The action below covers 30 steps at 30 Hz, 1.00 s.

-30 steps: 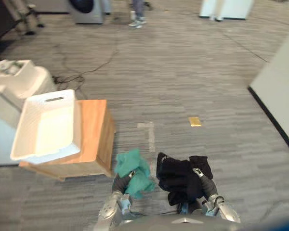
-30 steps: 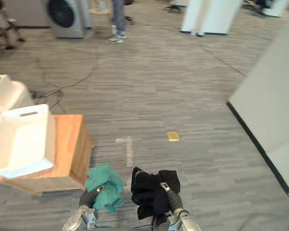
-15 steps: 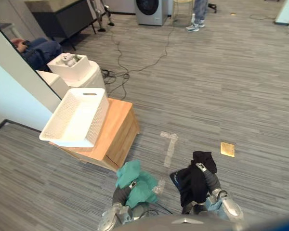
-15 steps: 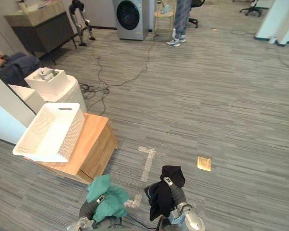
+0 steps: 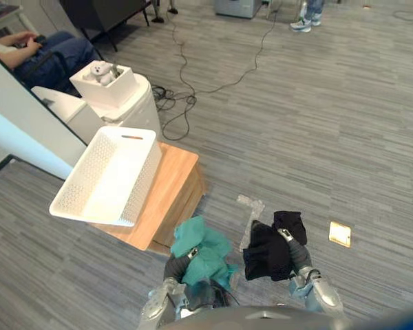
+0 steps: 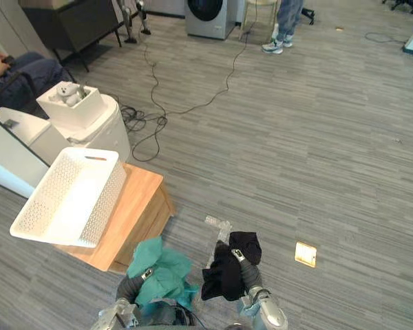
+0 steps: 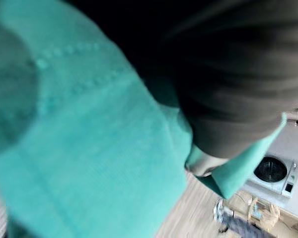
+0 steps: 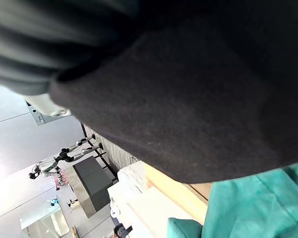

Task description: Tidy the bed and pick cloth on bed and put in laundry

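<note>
While the white basket [image 5: 149, 175] sits on the wooden stand [image 5: 175, 185] at left, the left hand [image 5: 177, 264] near the stand's corner carries a bunched teal cloth [image 5: 203, 251]. The right hand [image 5: 297, 253] carries a black cloth [image 5: 265, 251]. Both cloths hang clear of the floor and wrap the hands, and both hands are closed. Soft, light and floppy, each is probably best gathered at its bunched middle, with trailing edges kept off the rim.

Both eye views looked steeply down from the head at the floor [image 5: 344, 137], sharing the white basket [image 5: 148, 172] at frame left. Wrist views sat pressed close: left against teal cloth [image 7: 89, 148], right against black cloth [image 8: 188, 109].
</note>
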{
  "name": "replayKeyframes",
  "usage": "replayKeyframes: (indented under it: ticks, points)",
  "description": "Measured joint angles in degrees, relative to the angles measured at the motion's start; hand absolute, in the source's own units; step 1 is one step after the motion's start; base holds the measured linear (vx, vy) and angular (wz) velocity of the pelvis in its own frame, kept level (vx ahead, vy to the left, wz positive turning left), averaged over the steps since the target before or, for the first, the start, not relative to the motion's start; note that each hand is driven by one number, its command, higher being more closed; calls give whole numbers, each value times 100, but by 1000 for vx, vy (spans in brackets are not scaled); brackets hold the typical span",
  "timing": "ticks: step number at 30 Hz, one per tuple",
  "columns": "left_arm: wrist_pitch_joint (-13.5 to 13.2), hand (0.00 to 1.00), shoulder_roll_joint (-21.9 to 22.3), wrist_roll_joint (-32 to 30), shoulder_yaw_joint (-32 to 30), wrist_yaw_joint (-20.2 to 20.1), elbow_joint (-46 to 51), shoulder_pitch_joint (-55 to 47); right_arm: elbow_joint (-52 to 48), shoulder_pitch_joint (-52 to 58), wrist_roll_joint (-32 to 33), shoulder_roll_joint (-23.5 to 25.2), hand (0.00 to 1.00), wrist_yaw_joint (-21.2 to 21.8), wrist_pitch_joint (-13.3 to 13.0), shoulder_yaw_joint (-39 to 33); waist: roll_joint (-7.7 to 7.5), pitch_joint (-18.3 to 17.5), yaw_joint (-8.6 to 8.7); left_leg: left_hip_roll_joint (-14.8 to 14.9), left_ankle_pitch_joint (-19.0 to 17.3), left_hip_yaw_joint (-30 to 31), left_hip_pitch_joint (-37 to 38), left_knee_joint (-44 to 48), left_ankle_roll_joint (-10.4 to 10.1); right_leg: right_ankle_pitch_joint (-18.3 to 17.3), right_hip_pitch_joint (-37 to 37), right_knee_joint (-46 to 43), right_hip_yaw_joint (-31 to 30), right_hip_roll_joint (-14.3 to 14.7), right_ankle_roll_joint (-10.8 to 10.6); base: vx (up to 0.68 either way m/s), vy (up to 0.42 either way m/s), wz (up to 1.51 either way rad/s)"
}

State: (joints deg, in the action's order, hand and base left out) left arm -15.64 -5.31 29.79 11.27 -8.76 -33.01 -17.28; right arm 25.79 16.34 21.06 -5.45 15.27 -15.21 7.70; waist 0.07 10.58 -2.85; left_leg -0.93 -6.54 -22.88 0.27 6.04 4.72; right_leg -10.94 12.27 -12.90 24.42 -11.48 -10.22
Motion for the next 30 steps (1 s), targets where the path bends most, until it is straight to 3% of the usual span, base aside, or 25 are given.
replayKeyframes:
  ticks: [1,2,3,4,5,6,7,9,12,14,15,16,17,19,20,23,25,27,29,30]
  points:
    - [-1,100,9,-1,3,-2,1,-23,-6,32,0,-29,100,0,10,13,-18,11,14,-19,-6,18,127,-85,10,-70,-335,-939,-2,-225,-67,151,104,17]
    - [-4,100,-42,-2,12,4,3,-59,-10,41,0,-36,100,3,12,55,-65,15,18,-104,-39,104,317,-181,9,86,-883,-2367,-37,-607,61,117,110,27]
    - [-4,100,-90,-3,31,23,23,-100,-10,54,-1,-20,100,3,15,100,-174,22,32,-153,-53,176,402,-225,16,295,-1113,-2948,-98,-787,162,156,78,45]
    - [-15,100,-236,-6,82,59,38,-108,-12,81,-1,18,100,3,16,211,-233,17,57,-194,-98,334,581,-270,44,798,-1433,-3728,-280,-987,274,223,38,71]
    - [-15,100,-383,-6,113,221,15,-103,-21,106,-6,25,100,25,17,413,-369,-28,84,-185,-177,585,726,-264,85,653,-1608,-4190,-332,-1079,440,253,16,68]
    - [-16,100,-395,-6,112,258,15,-100,-23,101,-8,25,100,30,17,439,-387,-22,84,-179,-191,639,763,-261,84,565,-1629,-4237,-329,-1076,452,292,-25,79]
    - [-16,100,-413,-2,113,340,1,-67,-28,86,-12,31,100,37,17,477,-392,-17,82,-102,-233,865,816,-200,116,197,-1782,-4283,-334,-977,504,280,-69,83]
    - [-19,100,-396,9,116,454,0,-1,-30,27,-69,21,100,37,17,478,-288,-17,140,101,-321,1205,834,-93,53,-79,-1992,-3819,-342,-656,503,281,-99,103]
    - [12,100,-426,62,104,536,-1,123,-26,-78,-105,-20,100,43,15,474,-160,23,303,370,-327,1881,876,23,-119,-107,-2104,-1826,-673,-38,508,334,-202,130]
    - [28,100,-422,59,111,539,-17,202,-20,-82,-99,-51,100,45,11,455,-142,35,331,401,-407,2320,869,41,-285,194,-2191,-690,-1300,202,460,239,-246,115]
    - [26,100,-429,53,108,538,-42,229,7,-61,-93,-47,100,49,-3,460,-179,31,326,371,-532,2536,867,133,-468,506,-2162,-116,-1704,260,420,354,-446,110]
    - [1,100,-494,51,103,535,-58,187,21,-36,-93,-24,100,76,-26,477,-317,51,317,281,-751,2711,877,299,-615,898,-2140,40,-1971,190,401,357,-478,104]
    - [0,100,-485,52,102,536,-158,206,59,-51,-92,-37,100,83,-40,473,-292,56,324,311,-882,2810,885,424,-689,997,-2150,-178,-1958,222,497,273,-381,71]
    - [-32,100,-248,65,143,497,-277,11,127,-126,-93,-270,100,84,-76,484,228,-3,269,774,-1121,2840,790,737,-914,480,-2174,-563,-1576,542,745,283,-296,43]
    - [-48,100,-206,90,143,490,-291,-32,149,-156,-92,-303,100,83,-82,473,307,-24,265,831,-1104,2835,700,872,-937,398,-2166,-588,-1502,573,786,277,-250,59]
    - [-126,100,-137,111,118,440,-283,-79,245,-267,-90,-412,100,77,-77,519,322,-4,206,941,-617,2509,-4,2349,-1008,245,-1696,-287,-1119,549,912,249,-240,67]
    - [-121,100,-118,121,98,385,-121,-183,129,-270,-94,-437,100,55,-57,574,244,63,157,1220,-584,1710,-574,3667,-915,226,-980,248,-790,539,946,257,-189,65]
    - [-74,100,-108,154,97,355,33,-233,-14,-276,-97,-434,100,51,-37,556,230,57,111,1272,-676,1052,-717,3559,-806,240,-628,566,-600,509,920,219,-59,39]
    - [-48,100,-67,241,56,276,76,-157,-31,-336,-102,-421,100,70,-16,493,238,55,93,1146,-617,487,-699,2483,-826,338,-443,694,-417,466,856,265,41,38]
    - [16,100,-14,283,56,268,74,-86,-28,-327,-111,-426,100,86,2,392,267,40,129,974,-149,103,-602,1446,-759,327,-338,691,-217,427,784,314,104,86]
